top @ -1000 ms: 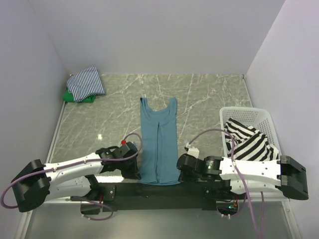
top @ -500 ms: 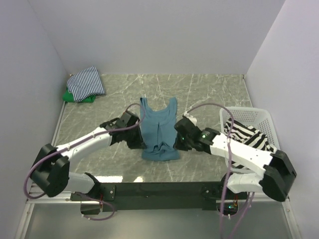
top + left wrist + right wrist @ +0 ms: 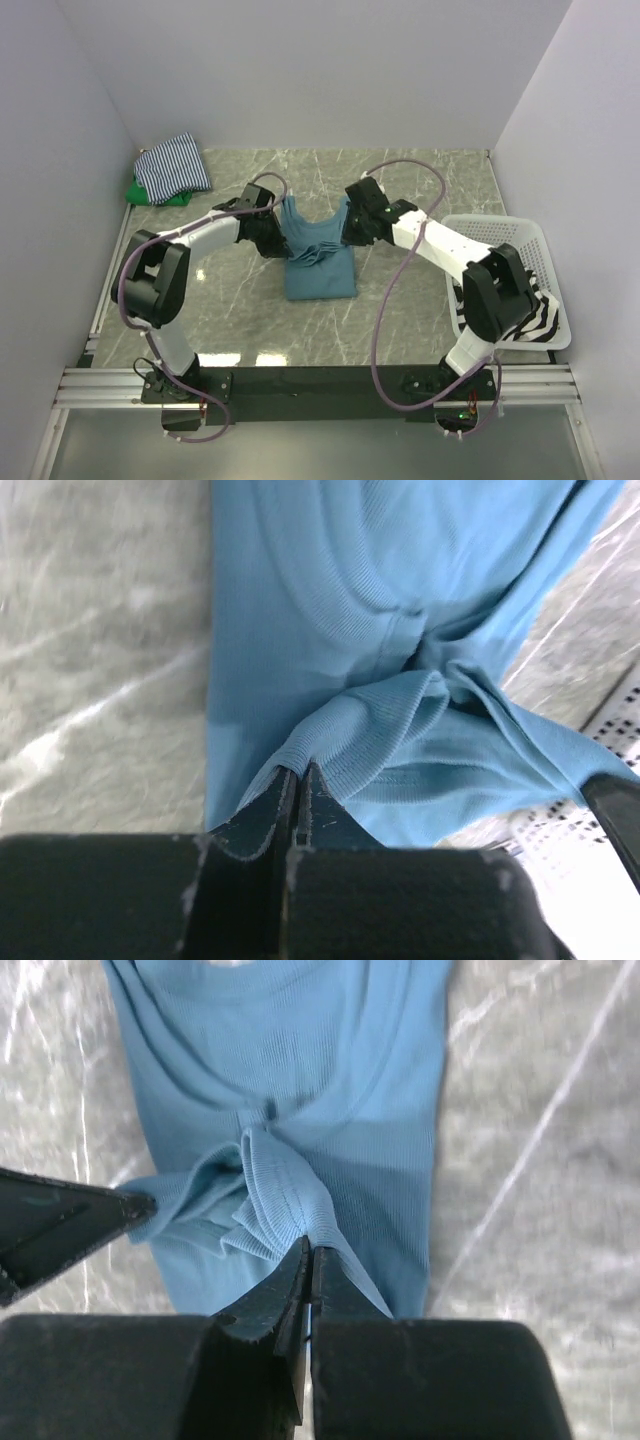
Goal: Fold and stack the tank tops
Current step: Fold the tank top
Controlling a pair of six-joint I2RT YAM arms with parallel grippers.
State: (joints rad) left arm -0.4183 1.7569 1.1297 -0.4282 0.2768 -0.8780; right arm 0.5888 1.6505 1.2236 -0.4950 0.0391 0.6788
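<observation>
A teal-blue tank top (image 3: 320,270) lies in the middle of the marble table, its near hem lifted and doubled back over its far half. My left gripper (image 3: 283,238) is shut on one corner of that hem (image 3: 330,742). My right gripper (image 3: 347,232) is shut on the other corner (image 3: 290,1205). Both hold the hem bunched just below the neckline. A thin-striped tank top (image 3: 172,166) lies folded on a green one (image 3: 148,193) at the far left corner. A bold black-white striped top (image 3: 532,318) lies in the basket, partly hidden by my right arm.
The white lattice basket (image 3: 500,230) stands at the right edge of the table. Grey walls close in the table on the left, back and right. Bare marble (image 3: 420,185) shows around the teal top.
Both grippers have carried the teal top's near hem from the table's front edge away toward the straps. The top is now folded roughly in half.
</observation>
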